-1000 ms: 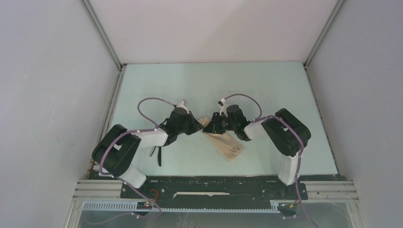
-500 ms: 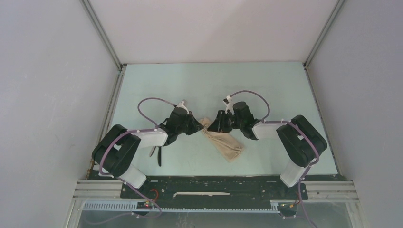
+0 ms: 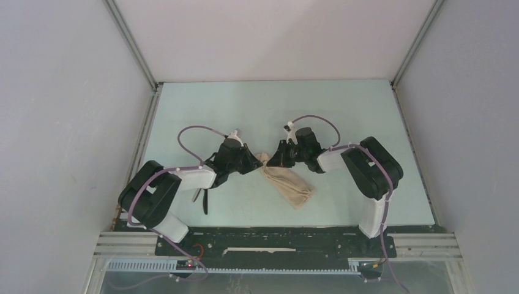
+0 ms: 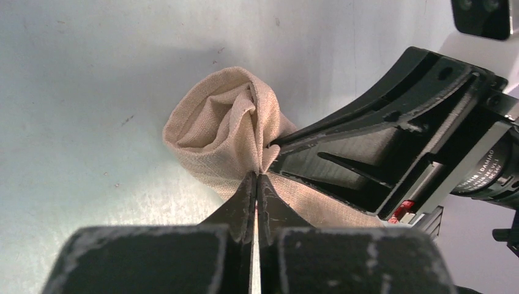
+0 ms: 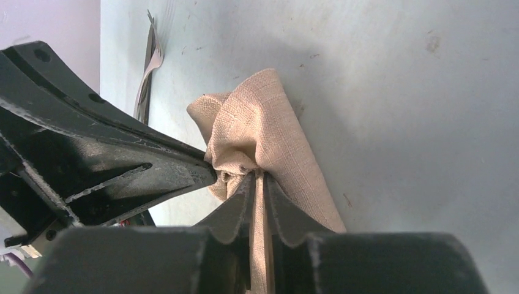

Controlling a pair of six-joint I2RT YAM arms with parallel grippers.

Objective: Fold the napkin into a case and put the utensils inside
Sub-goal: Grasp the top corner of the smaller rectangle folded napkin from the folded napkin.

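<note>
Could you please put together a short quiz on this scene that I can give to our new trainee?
1. True or false: the left gripper and the right gripper both pinch the same bunched end of the napkin.
2. Where are the utensils? A) inside the napkin B) on the table, apart from the napkin C) in the right gripper
3. Fill in: seen from the robot, the pinched end of the napkin is its ___ end (near or far).

Key: 1 true; 2 B; 3 far.
</note>
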